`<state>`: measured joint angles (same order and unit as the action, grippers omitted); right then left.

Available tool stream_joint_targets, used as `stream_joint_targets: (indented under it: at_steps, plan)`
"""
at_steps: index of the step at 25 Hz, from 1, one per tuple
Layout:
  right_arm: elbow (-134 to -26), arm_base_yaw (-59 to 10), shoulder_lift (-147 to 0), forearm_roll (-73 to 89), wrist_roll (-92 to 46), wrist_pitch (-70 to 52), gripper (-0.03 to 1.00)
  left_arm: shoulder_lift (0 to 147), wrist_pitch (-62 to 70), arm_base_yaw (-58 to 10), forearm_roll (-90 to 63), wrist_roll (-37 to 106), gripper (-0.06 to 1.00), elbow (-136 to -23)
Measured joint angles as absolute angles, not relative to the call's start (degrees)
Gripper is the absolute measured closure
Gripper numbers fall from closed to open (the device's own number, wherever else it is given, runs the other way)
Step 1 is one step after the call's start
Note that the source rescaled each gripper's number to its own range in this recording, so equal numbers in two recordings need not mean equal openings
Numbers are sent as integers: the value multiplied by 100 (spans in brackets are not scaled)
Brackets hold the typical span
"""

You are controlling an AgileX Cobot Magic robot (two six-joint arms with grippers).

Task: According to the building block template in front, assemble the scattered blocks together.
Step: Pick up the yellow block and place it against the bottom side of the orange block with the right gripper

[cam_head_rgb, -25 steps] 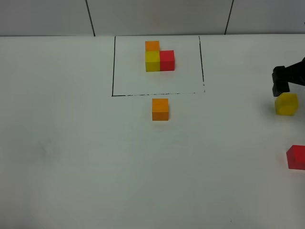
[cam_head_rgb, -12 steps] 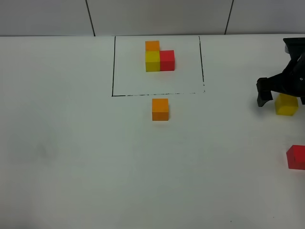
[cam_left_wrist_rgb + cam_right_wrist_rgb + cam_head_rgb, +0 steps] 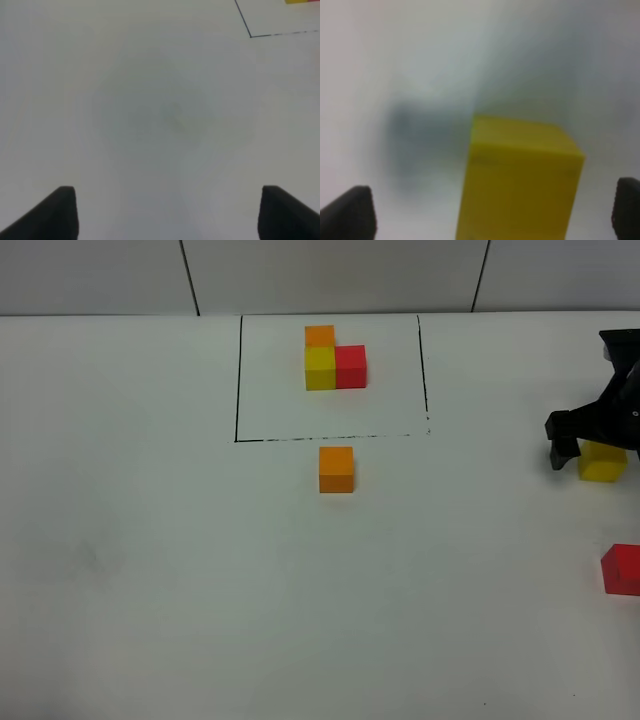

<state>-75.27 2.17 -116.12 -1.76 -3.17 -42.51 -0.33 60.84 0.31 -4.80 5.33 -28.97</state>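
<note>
Cube (image 3: pixel 601 462), yellow, smooth-faced, sharp-edged, within spread right end effector (image 3: pixel 487 210); left end effector (image 3: pixel 167 212) likewise spread.

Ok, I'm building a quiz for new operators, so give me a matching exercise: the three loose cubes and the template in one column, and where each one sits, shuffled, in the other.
Things:
1. loose orange cube
2. loose yellow cube
3. loose red cube
4. template

Places:
A. inside the black frame
B. between the open tips of the right claw, on the table
C. at the right edge of the high view, partly cut off
D. just outside the frame's near line

Pairs: 1-D, 2-B, 3-C, 4-A
</note>
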Motion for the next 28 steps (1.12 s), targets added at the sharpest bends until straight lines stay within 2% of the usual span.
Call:
stream_joint_targets:
  at_steps: [12, 17, 19, 22, 23, 25, 28]
  plan:
    - [-7531, 347, -11834, -176, -317, -4063, 16, -33, 6084, 31, -480, 533, 18, -2897]
    - [-7531, 347, -11997, -168, -265, -3984, 24, -33, 6084, 31, -480, 538, 18, -2897]
    - [-7538, 347, -12002, -166, -227, -3978, 31, -33, 6084, 31, -480, 538, 18, -2897]
    - [-7538, 347, -12002, -166, -171, -3978, 52, -33, 6084, 31, -480, 538, 18, -2897]
    - [-7538, 347, -12002, -166, -146, -3978, 64, -33, 6084, 31, -480, 533, 18, -2897]
    - [-7538, 347, -12002, -166, -80, -3992, 96, -33, 6084, 31, -480, 540, 18, -2897]
    - [-7538, 347, -12002, -166, 0, -4032, 96, -33, 6084, 31, -480, 540, 18, -2897]
